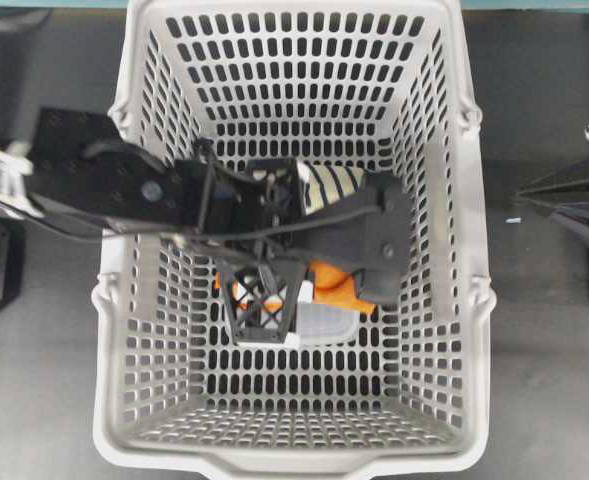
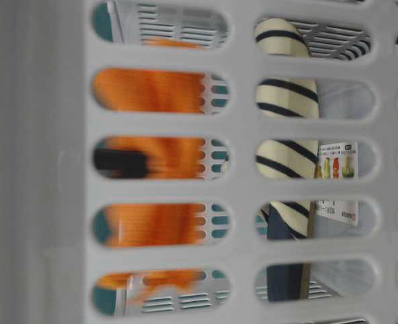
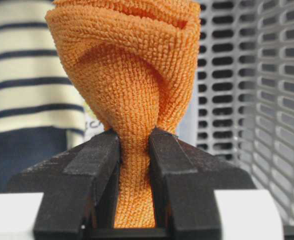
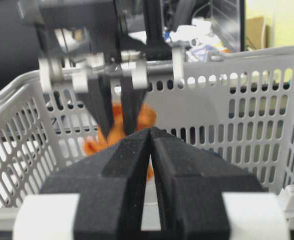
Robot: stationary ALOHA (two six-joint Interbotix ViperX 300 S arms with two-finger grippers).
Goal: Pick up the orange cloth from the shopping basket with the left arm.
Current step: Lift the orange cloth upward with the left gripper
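the left gripper (image 3: 134,165) is pinched tight on the orange cloth (image 3: 129,75), which bunches up between its jaws inside the shopping basket (image 1: 454,300), beside a striped fabric item (image 1: 334,185). the right gripper (image 4: 150,145) sits outside the basket, jaws closed on nothing.

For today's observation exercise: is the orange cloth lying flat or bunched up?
Bunched up. The left gripper is shut on the orange cloth, which flares in twisted folds beyond the fingers.
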